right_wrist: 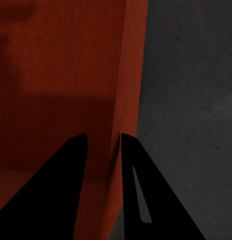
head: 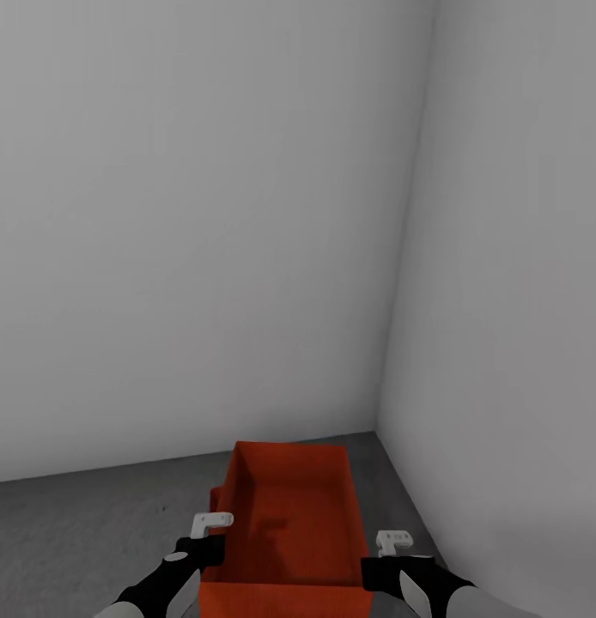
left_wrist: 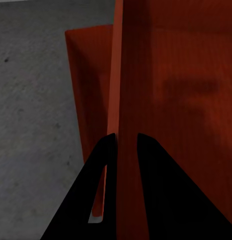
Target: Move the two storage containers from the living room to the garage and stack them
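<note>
In the garage corner, one orange-red storage container (head: 289, 515) sits open-topped between my two grippers. A corner of the second storage container (head: 215, 498) pokes out just below it on the left, and its wall (left_wrist: 90, 75) stands on the dark grey floor (left_wrist: 30, 100) beside the upper bin's wall (left_wrist: 128, 75). My left gripper (head: 212, 525) (left_wrist: 127, 137) is partly open astride the upper bin's left wall. My right gripper (head: 392, 542) (right_wrist: 103, 136) straddles the right wall (right_wrist: 128, 75). Its outer finger is against that wall and a gap shows on the inner side.
Two plain pale grey walls (head: 203, 215) (head: 521, 300) meet in a corner right behind the bins. Speckled dark grey floor (head: 92, 532) stretches out to the left, and a narrow strip (right_wrist: 196, 100) runs along the right of the bins.
</note>
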